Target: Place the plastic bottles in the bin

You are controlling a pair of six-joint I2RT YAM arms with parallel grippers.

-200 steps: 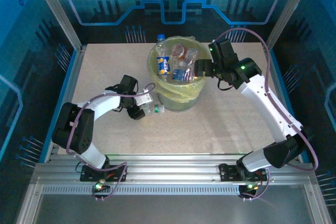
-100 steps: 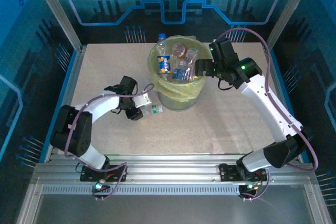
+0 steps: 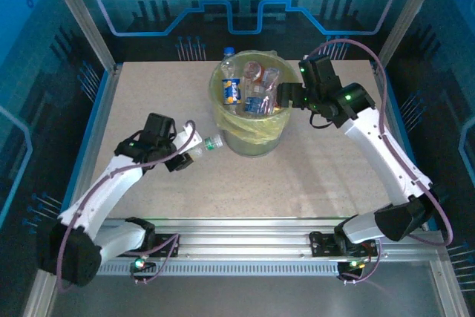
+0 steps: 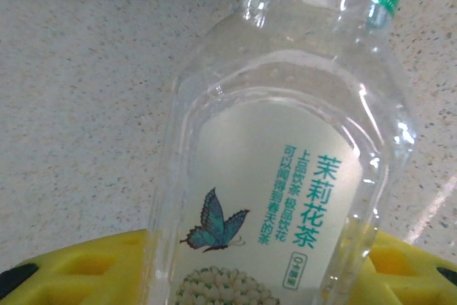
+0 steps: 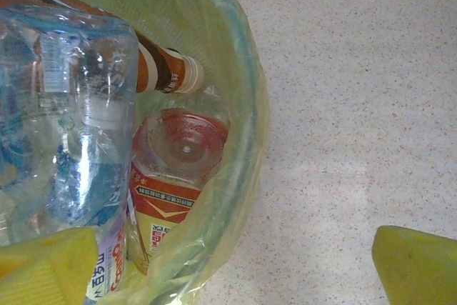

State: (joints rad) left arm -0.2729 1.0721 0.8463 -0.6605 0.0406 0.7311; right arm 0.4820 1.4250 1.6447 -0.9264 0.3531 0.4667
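The left pincer [image 3: 187, 155] grips a green-labelled bottle [image 3: 208, 144] beside the bin [image 3: 256, 140], toward the tabletop's [image 3: 319, 176] left edge. The right pincer [image 3: 286, 96] hangs open over the bin's rim.

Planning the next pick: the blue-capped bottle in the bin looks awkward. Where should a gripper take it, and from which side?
Nowhere: the blue-capped bottle is already in the bin and needs no pick. It seems to stand upright, and its body and label are in plain view. The open right gripper looks nearest; the left gripper holds the green-labelled bottle.
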